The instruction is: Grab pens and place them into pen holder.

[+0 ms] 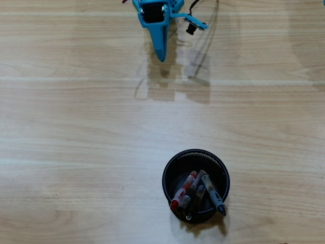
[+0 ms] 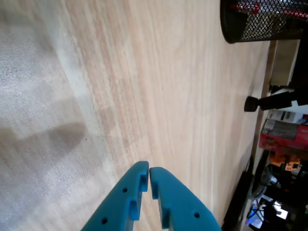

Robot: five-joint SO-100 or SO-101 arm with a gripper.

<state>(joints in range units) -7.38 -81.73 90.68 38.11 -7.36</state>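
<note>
The black mesh pen holder (image 1: 196, 185) stands near the front edge of the counter (image 1: 76, 142) in the overhead view. Nothing lies between it and the blue gripper (image 1: 162, 56), which is far off at the back edge. All the pens (image 1: 195, 195) stand inside the cup, leaning with their tops toward the front edge. The gripper (image 2: 149, 171) is pinched closed and holds nothing. The counter is pale wood. Past its edge in the wrist view sits a red box (image 2: 284, 134).

In the overhead view, the pen holder (image 1: 196, 185) stands lower centre-right on the table (image 1: 76, 142). The pens (image 1: 195, 195) lean inside it. The gripper (image 1: 161, 53) sits top centre, well apart.
</note>
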